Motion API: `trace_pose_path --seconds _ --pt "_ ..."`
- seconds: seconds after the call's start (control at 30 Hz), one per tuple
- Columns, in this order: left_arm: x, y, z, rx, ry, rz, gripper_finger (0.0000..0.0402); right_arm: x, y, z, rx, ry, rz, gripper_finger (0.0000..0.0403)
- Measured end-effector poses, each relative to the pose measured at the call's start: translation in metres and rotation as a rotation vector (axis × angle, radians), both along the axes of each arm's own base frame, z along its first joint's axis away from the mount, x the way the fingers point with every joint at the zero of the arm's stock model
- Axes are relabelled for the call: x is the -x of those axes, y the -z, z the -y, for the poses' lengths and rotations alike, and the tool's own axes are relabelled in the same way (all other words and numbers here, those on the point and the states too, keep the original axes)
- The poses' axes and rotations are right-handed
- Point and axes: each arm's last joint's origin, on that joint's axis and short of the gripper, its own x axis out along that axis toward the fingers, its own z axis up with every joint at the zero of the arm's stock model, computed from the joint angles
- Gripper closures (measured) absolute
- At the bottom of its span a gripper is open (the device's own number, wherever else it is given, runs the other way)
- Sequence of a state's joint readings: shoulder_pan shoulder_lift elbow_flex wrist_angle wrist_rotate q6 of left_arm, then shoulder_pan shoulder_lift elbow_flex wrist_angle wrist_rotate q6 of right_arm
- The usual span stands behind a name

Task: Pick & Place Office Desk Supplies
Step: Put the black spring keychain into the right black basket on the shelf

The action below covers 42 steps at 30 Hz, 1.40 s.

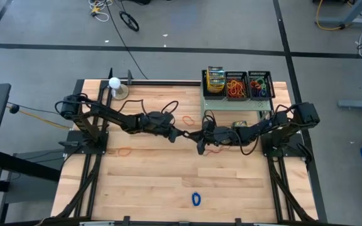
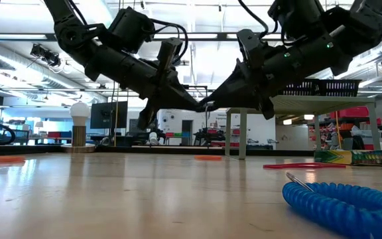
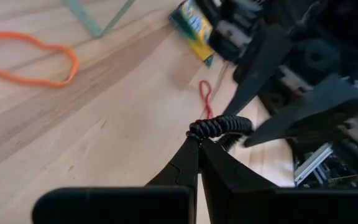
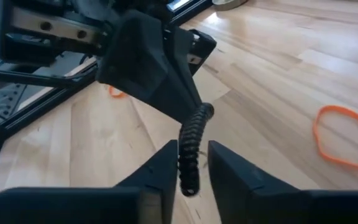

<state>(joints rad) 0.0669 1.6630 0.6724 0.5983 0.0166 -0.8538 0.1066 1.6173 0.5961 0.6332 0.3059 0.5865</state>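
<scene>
Right now the two arms meet above the middle of the surface [image 1: 149, 188], passing a black coiled band [image 3: 219, 126] from one to the other. The left gripper [image 3: 199, 142] has its fingers pressed together on one end of the band, while the right gripper [image 4: 193, 152] stands with its fingers spread on either side of the hanging coil, close to it but, as far as I can tell, not yet pinching it. The main risk, I think, is timing: if the left lets go before the right has a firm hold, the band would drop to the surface; if both clamp and pull apart, the springy coil could stretch and snap out of one grip. The tips are also very close together, so a small misjudgement could knock them into each other. The band hangs between the right gripper's fingers, its upper end in the left one's tips. Elsewhere, an orange band [image 4: 344, 137] lies flat on the wood nearby, a red one [image 3: 206, 96] and a crayon box [image 3: 194, 28] lie just under the arms, a blue coil [image 1: 196, 199] sits well apart near the front edge, and the black mesh trays [image 1: 237, 85] wait on the shelf [image 1: 266, 107] at the back.
</scene>
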Motion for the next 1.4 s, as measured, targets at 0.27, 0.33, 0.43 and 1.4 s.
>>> trace_pose_path --seconds 0.27,0.33,0.43,1.4 --pt "-0.003 -0.007 0.0 -0.047 0.015 0.071 0.0375 0.001 -0.002 -0.003 -0.015 -0.035 0.004 0.0384" --pt "-0.003 -0.007 0.0 -0.059 0.021 0.068 0.0357 0.001 -0.005 -0.005 -0.016 -0.041 0.016 0.0383" --pt "-0.002 -0.006 0.0 -0.076 0.03 0.059 0.0324 0.004 -0.011 -0.006 -0.021 -0.047 0.013 0.0373" --pt "0.014 -0.034 -0.003 -0.331 0.126 0.025 0.0282 0.176 -0.227 0.069 0.202 0.392 -0.6 0.0381"
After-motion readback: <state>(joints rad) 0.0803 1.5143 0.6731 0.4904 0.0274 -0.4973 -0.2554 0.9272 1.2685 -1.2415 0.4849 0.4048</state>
